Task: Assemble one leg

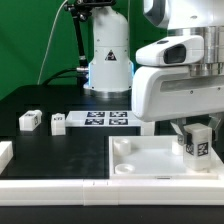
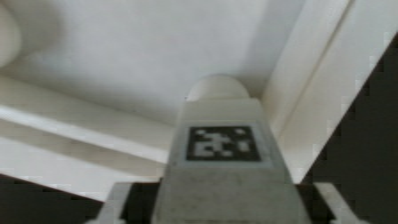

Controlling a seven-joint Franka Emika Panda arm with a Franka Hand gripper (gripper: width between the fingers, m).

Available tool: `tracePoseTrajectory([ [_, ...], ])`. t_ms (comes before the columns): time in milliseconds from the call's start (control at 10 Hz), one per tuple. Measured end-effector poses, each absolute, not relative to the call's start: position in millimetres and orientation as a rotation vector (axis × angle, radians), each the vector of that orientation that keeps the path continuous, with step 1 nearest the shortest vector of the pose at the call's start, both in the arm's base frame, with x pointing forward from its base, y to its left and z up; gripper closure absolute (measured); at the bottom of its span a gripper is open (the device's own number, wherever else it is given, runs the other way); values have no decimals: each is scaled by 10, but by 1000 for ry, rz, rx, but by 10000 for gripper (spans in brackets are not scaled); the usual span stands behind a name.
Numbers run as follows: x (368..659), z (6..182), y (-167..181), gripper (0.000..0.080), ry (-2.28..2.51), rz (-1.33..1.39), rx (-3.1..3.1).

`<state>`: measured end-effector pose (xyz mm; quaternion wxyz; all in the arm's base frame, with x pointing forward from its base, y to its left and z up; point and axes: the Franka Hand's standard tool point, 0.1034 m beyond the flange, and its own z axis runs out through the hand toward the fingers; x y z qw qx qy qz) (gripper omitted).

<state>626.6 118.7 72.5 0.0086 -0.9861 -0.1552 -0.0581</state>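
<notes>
My gripper (image 1: 195,128) is shut on a leg (image 1: 197,142), a small white block with a black-and-white tag, and holds it upright over the exterior view's right part of the large white square tray-like piece (image 1: 150,160). In the wrist view the leg (image 2: 222,140) fills the middle, its tag facing the camera, with a finger (image 2: 128,200) close on each side; its tip points toward the tray's inner corner (image 2: 294,60). Two more legs (image 1: 29,120) (image 1: 57,123) lie on the black table at the exterior view's left.
The marker board (image 1: 100,120) lies behind the tray, in front of the robot base (image 1: 108,60). A white part (image 1: 4,152) shows at the exterior view's left edge. A white rail (image 1: 60,190) runs along the front.
</notes>
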Motion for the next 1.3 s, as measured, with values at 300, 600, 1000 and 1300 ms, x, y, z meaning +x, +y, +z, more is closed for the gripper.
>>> tracePoseTrajectory([
  [300,6260,721,1200,509,-232,-176,-3093],
  [600,6253,708,1212,509,348,-181,-3062],
  [1000,6240,698,1213,509,1208,-153,-2813],
  [1300,6232,693,1219,509,1684,-105,-2524],
])
